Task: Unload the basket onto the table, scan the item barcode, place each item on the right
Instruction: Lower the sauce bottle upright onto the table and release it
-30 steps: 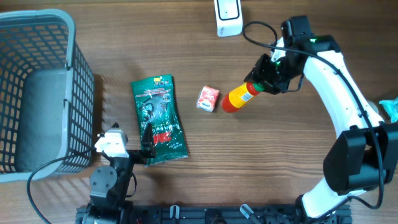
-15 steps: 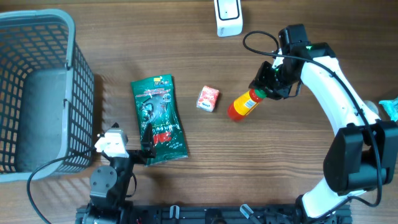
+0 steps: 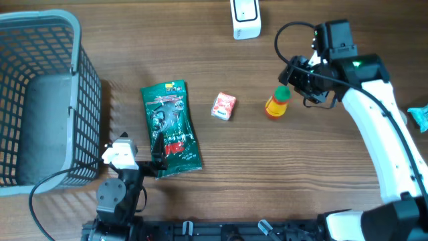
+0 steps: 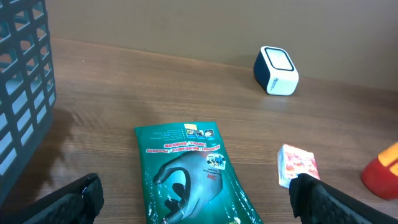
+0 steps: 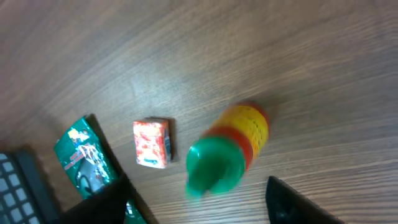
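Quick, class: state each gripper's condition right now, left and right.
Left gripper: open, holding nothing.
Right gripper: open, not gripping the bottle.

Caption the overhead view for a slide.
Right gripper open beside the standing orange bottle; red box, green pouch, basket and scanner nearby.

Matt wood-grain table (image 3: 301, 174) — smooth plastic bottle (image 3: 275, 107), glossy green pouch (image 3: 170, 127).

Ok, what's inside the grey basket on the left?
Only the basket's bare grey floor shows from overhead, with no items on it; its left edge is cut off by the frame.
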Controlling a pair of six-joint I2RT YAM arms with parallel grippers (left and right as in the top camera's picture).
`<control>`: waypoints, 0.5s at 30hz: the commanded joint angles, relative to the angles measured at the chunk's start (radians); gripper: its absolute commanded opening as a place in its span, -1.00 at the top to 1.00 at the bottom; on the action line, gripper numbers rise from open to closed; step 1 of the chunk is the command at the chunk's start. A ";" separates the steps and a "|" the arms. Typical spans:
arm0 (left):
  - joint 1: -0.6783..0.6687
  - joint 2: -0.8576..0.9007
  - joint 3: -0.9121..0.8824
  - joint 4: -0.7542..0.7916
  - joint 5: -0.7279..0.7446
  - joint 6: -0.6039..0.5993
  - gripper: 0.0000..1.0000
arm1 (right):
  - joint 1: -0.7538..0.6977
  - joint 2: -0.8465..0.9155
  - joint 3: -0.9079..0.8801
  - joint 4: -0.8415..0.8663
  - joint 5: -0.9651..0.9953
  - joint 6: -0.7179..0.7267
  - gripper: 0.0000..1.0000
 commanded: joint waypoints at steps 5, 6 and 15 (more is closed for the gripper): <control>0.004 -0.004 -0.004 0.001 0.008 0.019 -1.00 | -0.203 -0.107 0.019 -0.136 -0.107 0.242 -0.99; 0.004 -0.004 -0.004 0.001 0.008 0.019 -1.00 | -0.248 -0.101 0.016 -0.144 -0.138 0.249 -0.99; 0.004 -0.004 -0.004 0.001 0.008 0.019 -1.00 | -0.332 -0.089 -0.042 -0.147 -0.283 0.098 -0.99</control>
